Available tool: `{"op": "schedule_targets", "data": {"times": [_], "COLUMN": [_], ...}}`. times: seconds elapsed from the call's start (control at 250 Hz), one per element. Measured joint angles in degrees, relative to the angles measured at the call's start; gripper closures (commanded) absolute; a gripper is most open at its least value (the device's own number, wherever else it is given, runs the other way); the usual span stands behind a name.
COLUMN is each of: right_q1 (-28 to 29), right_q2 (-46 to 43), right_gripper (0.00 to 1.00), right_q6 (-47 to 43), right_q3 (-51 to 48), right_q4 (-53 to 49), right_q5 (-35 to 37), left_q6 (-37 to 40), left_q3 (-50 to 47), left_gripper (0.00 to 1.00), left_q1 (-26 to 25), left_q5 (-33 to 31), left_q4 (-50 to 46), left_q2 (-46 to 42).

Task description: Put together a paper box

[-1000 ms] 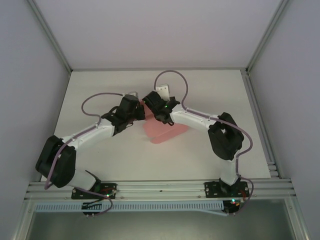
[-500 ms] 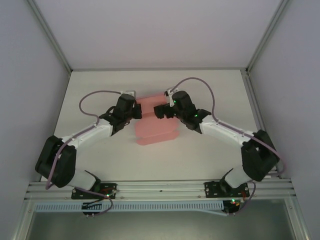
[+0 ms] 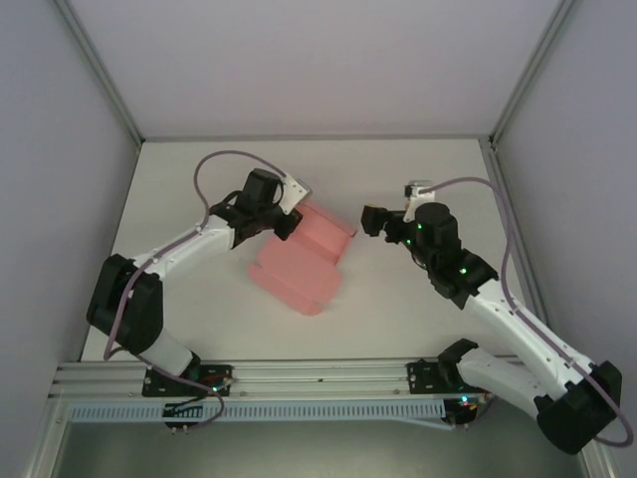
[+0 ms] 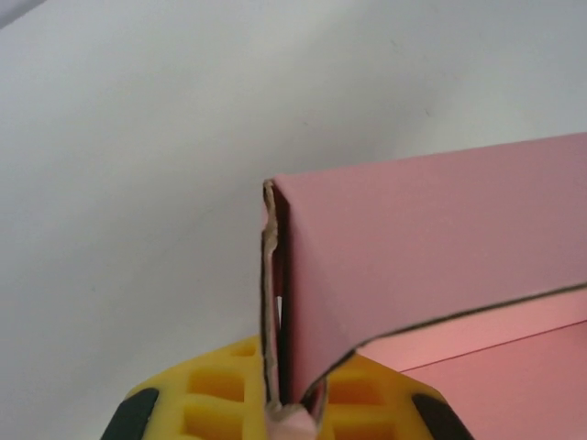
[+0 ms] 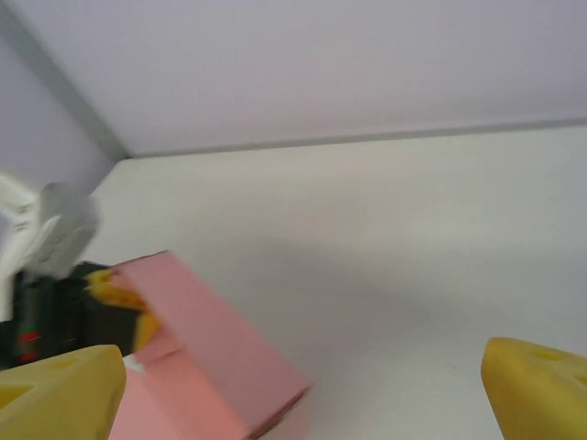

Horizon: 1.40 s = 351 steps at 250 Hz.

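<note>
The box [image 3: 299,261] is pink card. It sits near the middle of the white table [image 3: 428,309], a little to the left. Part of it stands up and part lies flat, with the flat part nearer the arms.

The left gripper [image 3: 287,221] is at the far left corner of the box. It is clamped on the card there. In the left wrist view, the yellow pads [image 4: 220,394] are pressed close together with a thin pink edge squeezed between them. A pink wall of the box goes off to the right from that spot.

The right gripper [image 3: 372,221] is to the right of the box. It is near the box but does not touch it. In the right wrist view, its two yellow fingertips [image 5: 55,394] are far apart and nothing is between them. That view also shows the box low on the left, with the left gripper holding its far corner.
</note>
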Motion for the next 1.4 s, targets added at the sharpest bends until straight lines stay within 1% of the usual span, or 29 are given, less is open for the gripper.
{"op": "schedule_targets", "data": {"times": [0.132,0.28,0.423,0.615,0.643,0.683,0.727,0.771,0.807,0.855,0.886,0.902,0.938,0.982,1.034,1.078,1.13,1.214,1.222,1.23,1.242,1.402], "right_q1": [-3.0,-4.5,-5.5,-6.1,-6.2,-6.3,-6.4,-6.5,-6.5,-6.6,-6.6,-6.6,-6.6,-6.6,-6.6,-6.6,-6.6,-6.6,-6.7,-6.7,-6.7,-6.8], "right_q2": [-2.1,-2.3,-1.6,-0.9,-0.9,-0.9,-0.9,-0.9,-0.9,-0.9,-0.9,-0.9,-0.9,-0.9,-0.9,-0.9,-0.9,-1.2,-1.2,-1.2,-1.2,-1.1], "right_gripper": [0.00,0.00,0.00,0.00,0.00,0.00,0.00,0.00,0.00,0.00,0.00,0.00,0.00,0.00,0.00,0.00,0.00,0.00,0.00,0.00,0.00,0.00], "right_q6": [2.2,3.0,3.6,4.5,4.5,4.5,4.5,4.5,4.5,4.5,4.5,4.5,4.5,4.5,4.5,4.5,4.5,4.5,4.5,4.5,4.5,3.1], "right_q3": [-2.6,-4.0,-4.3,-5.2,-5.3,-5.5,-5.6,-5.7,-5.7,-5.9,-5.9,-5.9,-5.9,-6.0,-6.0,-6.1,-6.1,-6.1,-6.1,-6.1,-6.1,-6.1], "right_q4": [-5.7,-9.7,-11.7,-12.3,-12.4,-12.7,-12.9,-12.9,-12.9,-12.9,-12.9,-12.9,-12.9,-12.9,-12.9,-12.9,-12.9,-12.9,-12.9,-12.9,-12.9,-12.0], "right_q5": [1.4,1.7,1.7,1.3,1.3,1.2,1.0,0.9,0.8,0.7,0.7,0.6,0.6,0.4,0.1,-0.2,-0.5,-0.9,-0.9,-0.9,-1.0,-3.5], "left_q6": [8.5,14.5,17.9,20.4,20.7,21.0,21.2,21.7,21.9,21.9,22.2,22.4,22.7,22.6,22.8,22.9,23.0,23.3,22.9,23.0,23.5,23.1], "left_q3": [6.8,12.8,19.8,28.7,29.6,30.7,31.6,32.4,32.9,33.0,33.0,33.0,33.0,33.2,33.2,33.2,33.2,32.9,32.8,32.7,32.6,29.8], "left_gripper": [1.00,1.00,1.00,1.00,0.95,0.93,0.86,0.83,0.74,0.70,0.61,0.58,0.56,0.48,0.45,0.39,0.35,0.19,0.13,0.05,0.01,0.00], "left_q1": [-0.3,-0.5,-1.9,-6.2,-6.7,-7.3,-7.7,-8.1,-8.3,-8.5,-8.5,-8.5,-8.5,-8.5,-8.5,-8.5,-8.5,-8.5,-8.5,-8.5,-8.5,-8.5], "left_q5": [-2.1,-6.4,-11.1,-17.7,-18.3,-19.0,-19.6,-20.1,-20.6,-21.0,-21.3,-21.4,-21.7,-21.7,-21.7,-21.6,-21.4,-20.8,-20.8,-20.6,-20.5,-18.4], "left_q4": [-9.6,-17.6,-22.8,-25.6,-25.7,-25.9,-26.2,-26.5,-26.6,-26.6,-26.6,-26.6,-26.6,-26.6,-26.5,-26.4,-26.4,-26.0,-25.9,-25.9,-25.8,-23.6], "left_q2": [5.2,12.0,19.2,29.0,30.2,31.6,32.8,33.6,34.1,34.4,34.4,34.4,34.4,34.4,34.4,34.2,33.8,32.3,32.1,31.9,31.5,25.6]}}
